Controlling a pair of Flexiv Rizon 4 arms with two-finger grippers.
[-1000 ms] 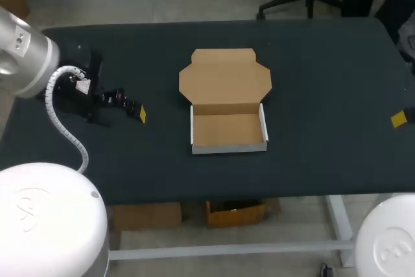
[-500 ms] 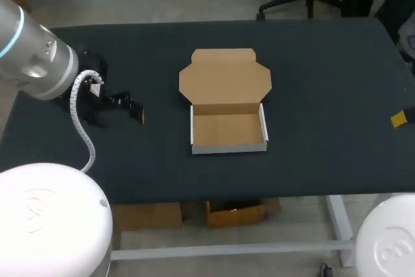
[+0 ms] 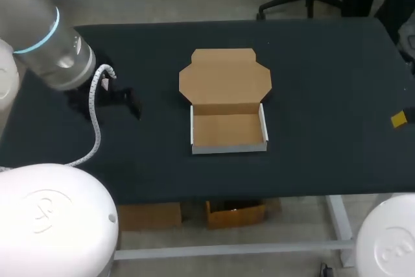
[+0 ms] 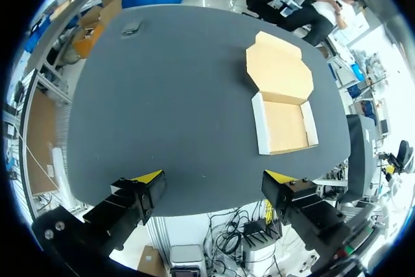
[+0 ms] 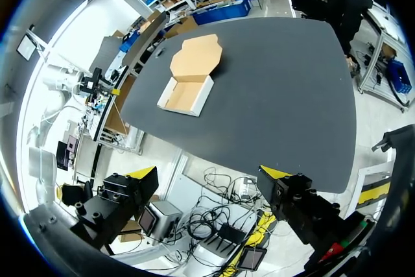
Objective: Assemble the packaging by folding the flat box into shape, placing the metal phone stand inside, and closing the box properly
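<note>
Big dark table point(image 3: 311, 160) fills the scene, and my left arm point(image 3: 45, 37) hangs over its left part, well apart from the work. In the middle sits the cardboard box point(image 3: 228, 148), already folded into a tray, walls up, nothing inside, its lid point(image 3: 225, 76) lying flat open behind it. Left gripper point(image 4: 214, 176): fingers spread wide, holding nothing, the box off ahead and to one side. Right gripper point(image 5: 207, 173): same story, released and empty, out over the table's right part. And the phone stand? Only a small dark object point(image 4: 131, 27) at a far corner, too small to call. That's the danger, I'd say: go for the wrong thing, or drop the stand off-centre and the lid won't seat. A careless finger could also shove this light tray or splay its walls.
</note>
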